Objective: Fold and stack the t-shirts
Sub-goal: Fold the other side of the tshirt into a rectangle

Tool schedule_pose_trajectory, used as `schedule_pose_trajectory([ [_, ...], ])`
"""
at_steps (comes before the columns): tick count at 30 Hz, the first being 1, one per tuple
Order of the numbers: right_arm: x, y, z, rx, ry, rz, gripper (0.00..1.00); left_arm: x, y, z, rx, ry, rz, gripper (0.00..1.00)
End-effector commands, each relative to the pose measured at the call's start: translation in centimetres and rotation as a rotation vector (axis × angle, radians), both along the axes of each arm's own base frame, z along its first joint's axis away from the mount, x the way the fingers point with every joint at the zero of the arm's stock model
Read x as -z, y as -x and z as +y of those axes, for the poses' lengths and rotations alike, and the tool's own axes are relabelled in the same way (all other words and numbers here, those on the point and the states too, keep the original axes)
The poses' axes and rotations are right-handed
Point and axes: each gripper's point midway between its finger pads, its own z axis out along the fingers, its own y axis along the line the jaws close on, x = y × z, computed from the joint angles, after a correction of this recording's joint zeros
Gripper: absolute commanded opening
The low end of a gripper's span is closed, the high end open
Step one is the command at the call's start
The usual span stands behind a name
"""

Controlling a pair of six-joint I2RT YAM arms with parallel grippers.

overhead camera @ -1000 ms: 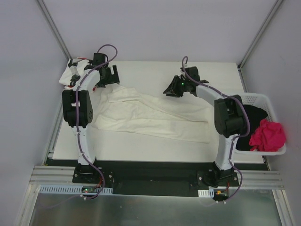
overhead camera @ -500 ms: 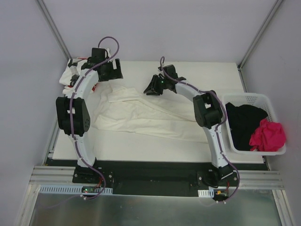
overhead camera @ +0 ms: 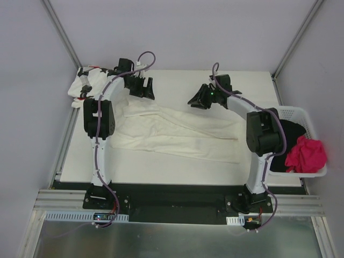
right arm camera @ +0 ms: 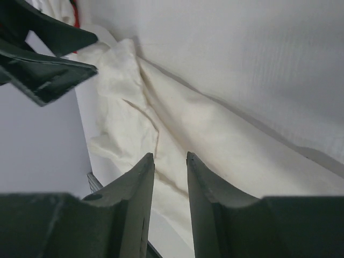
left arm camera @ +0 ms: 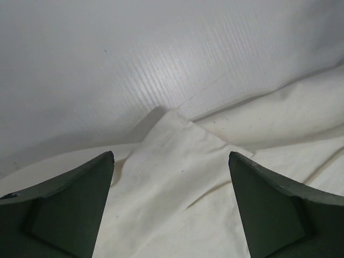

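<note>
The large plain cream-white cloth trousers lie spread and rumpled across the middle of the flat white table [overhead camera: 177,80], running from beside the left arm towards the near right. The left gripper [overhead camera: 145,91] hangs over the trousers' far left part. In its own wrist view the left gripper [left arm camera: 171,156] has its dark jaws wide apart with nothing between them, and a pointed fold of the cream cloth lies on the table below the gap. Whether the fingertips touch the cloth cannot be told. The right gripper [overhead camera: 193,102] is over the far middle of the table, near the trousers' far edge. Seen from its wrist, the right gripper [right arm camera: 169,156] has narrow jaws, only a slit apart and empty, with creased cream cloth showing beyond. The crumpled white cloth t-shirt with black star print and red marks [overhead camera: 86,83] sits bunched in the far left corner, partly hidden by the left arm. At the right edge, the white perforated plastic basket [overhead camera: 294,112] holds a black cloth [overhead camera: 287,137] and a bright pink cloth [overhead camera: 306,154]. The right arm's elbow covers the basket's left side, and what the two cloths are is unclear.
</note>
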Motion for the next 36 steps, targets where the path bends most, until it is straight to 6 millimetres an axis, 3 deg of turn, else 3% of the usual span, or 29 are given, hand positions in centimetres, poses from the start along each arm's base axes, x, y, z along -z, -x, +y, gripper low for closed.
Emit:
schedule_pose_trajectory([
  [1, -7.7, -0.3, -1.4, 0.010, -0.060, -0.200, 0.34, -1.3, 0.9, -0.8, 0.153, 0.015, -0.037, 0.87],
  [4, -9.1, -0.3, -2.3, 0.028, -0.073, -0.238, 0.33, -0.2, 1.2, -0.7, 0.163, 0.003, -0.008, 0.87],
  [11, -9.5, 0.0, -3.0, 0.040, -0.081, -0.243, 0.34, 0.7, 1.0, -1.0, 0.165, 0.019, 0.017, 0.87],
  [21, -10.2, 0.0, -4.1, 0.067, -0.092, -0.257, 0.34, 0.8, -1.0, -1.8, 0.133, 0.007, 0.004, 0.86],
  [29, -10.6, -0.2, -5.0, 0.088, -0.101, -0.263, 0.34, 1.7, 1.0, -4.0, 0.188, 0.002, 0.063, 0.80],
  [36, -10.6, -0.3, -5.2, 0.090, -0.113, -0.261, 0.34, 2.7, 2.7, -4.5, 0.197, -0.015, 0.122, 0.80],
])
